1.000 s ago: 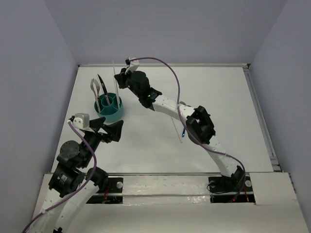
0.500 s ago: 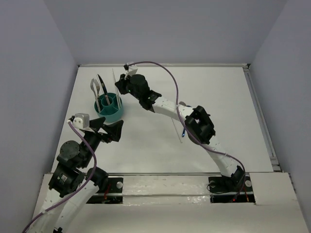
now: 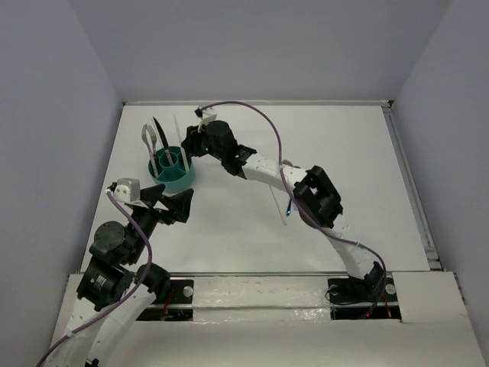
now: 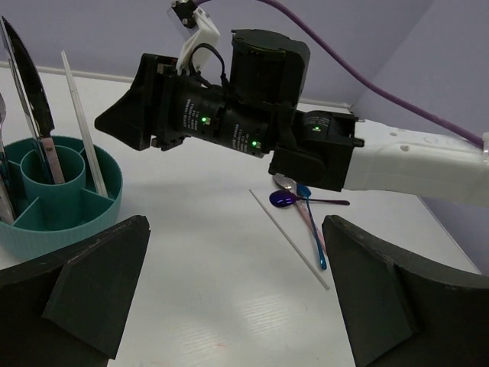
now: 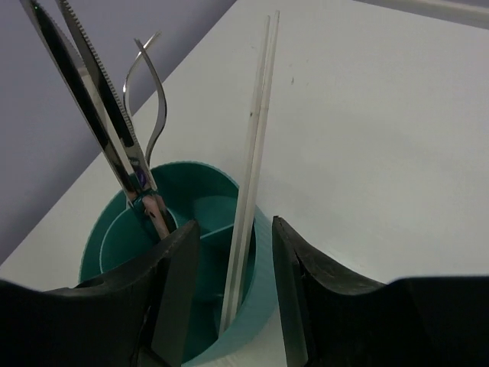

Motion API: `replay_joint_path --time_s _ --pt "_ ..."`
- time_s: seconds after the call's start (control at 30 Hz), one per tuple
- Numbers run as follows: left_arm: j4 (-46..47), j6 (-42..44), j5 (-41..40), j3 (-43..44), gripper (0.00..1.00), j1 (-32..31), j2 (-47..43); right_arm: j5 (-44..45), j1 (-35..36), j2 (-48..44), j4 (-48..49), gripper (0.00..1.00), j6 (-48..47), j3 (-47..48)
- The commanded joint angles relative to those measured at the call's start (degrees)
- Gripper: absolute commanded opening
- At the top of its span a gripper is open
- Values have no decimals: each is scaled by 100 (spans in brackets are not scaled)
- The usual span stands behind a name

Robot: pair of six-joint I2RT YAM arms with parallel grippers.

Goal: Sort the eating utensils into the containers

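The teal caddy stands at the table's left and holds a fork and two knives. My right gripper hovers over the caddy's right edge. In the right wrist view the gripper is open, with two pale chopsticks standing free between its fingers in a compartment of the caddy. A third chopstick lies on the table beside a purple spoon and a blue spoon. My left gripper is open and empty, just in front of the caddy.
The right arm stretches across the middle of the table and hides most of the spoons from above. The loose chopstick lies beside its elbow. Grey walls close in the table at the left, back and right.
My right gripper has come down and nearer over the caddy, and one chopstick has sunk lower into it. The left arm has not moved.
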Motion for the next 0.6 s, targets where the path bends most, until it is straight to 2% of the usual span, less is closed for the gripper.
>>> replay_joint_path --time_s 0.0,0.13,0.17,0.3,0.43,0.57 --pt "273 31 82 164 99 45 50 -62 -17 -1132 -44 49 -189 -454" --pt "273 31 117 164 99 45 58 113 -227 -2063 -297 49 -233 -1919" --pt "273 31 125 164 99 45 50 175 -280 -2239 -490 49 -242 -1924" --pt "290 40 161 164 99 45 32 622 -570 -3117 -1729 48 -233 -3010" --pt "325 49 187 164 99 45 58 984 -895 -3619 -2959 46 -110 -3751" --pt "334 49 222 164 99 45 137 879 -1132 -3796 -3496 46 -66 -4165"
